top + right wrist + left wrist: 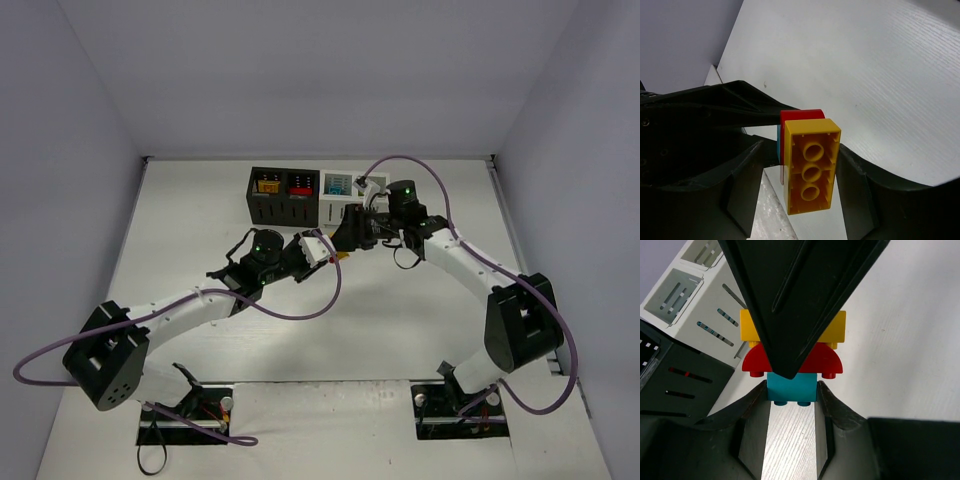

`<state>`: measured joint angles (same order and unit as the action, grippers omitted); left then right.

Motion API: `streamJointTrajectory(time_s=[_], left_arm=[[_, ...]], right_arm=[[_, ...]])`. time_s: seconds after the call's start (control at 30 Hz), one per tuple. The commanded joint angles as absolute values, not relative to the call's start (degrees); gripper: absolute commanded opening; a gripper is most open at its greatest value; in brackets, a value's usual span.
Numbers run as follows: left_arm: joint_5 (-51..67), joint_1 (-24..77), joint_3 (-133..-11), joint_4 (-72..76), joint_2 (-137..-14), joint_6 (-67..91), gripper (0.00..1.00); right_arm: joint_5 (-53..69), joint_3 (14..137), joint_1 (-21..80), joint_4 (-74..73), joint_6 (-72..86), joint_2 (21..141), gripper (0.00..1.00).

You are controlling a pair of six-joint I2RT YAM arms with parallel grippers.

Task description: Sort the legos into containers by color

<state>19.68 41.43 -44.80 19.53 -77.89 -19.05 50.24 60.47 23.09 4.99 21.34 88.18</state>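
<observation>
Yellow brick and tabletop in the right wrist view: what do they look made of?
The yellow brick looks like smooth, glossy moulded plastic: crisp edges, round tubes underneath, soft sheen. The tabletop looks like white board with a matte finish; faint grain lines suggest painted wood or laminate, unclear which.

Bright, even light; soft shadows.

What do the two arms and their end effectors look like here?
Left arm and right arm match: white links, black joint housings, a green light near each wrist, a purple cable looping alongside. Each end effector is black, with two tapered fingers.
</observation>
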Motion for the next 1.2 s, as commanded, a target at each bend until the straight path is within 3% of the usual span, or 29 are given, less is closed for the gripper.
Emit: streamJointTrajectory(time_s=[0.0, 0.13, 0.17, 0.23, 0.27, 0.3, 1.17], left_arm=[[21.00, 40.96, -48.08, 24.08, -75.85, -19.16, 0.00], [21.09, 40.96, -48.08, 24.08, -75.67, -18.90, 0.00], [21.01, 40.96, -48.08, 24.08, -75.76, -18.81, 0.00], [20.92, 40.96, -47.99, 24.08, -75.76, -18.72, 0.00], [20.66, 40.96, -47.90, 24.08, -75.85, -18.72, 0.00], [20.31, 40.96, -47.90, 24.08, -75.85, -18.72, 0.00], [19.16, 36.48, -42.89, 27.15, -76.02, -14.60, 0.00]], right_arm=[[49.83, 60.65, 23.29, 8.61, 21.27, 87.36, 0.53], [49.92, 60.47, 23.29, 8.70, 21.27, 87.45, 0.38], [49.92, 60.47, 23.38, 8.70, 21.18, 87.36, 0.27], [50.01, 60.29, 23.38, 8.70, 21.18, 87.28, 0.15], [50.10, 60.29, 23.38, 8.61, 21.27, 87.28, 0.03], [50.27, 60.21, 23.38, 8.61, 21.18, 87.28, 0.00], [55.73, 60.56, 11.26, 8.00, 21.01, 82.80, 0.00]])
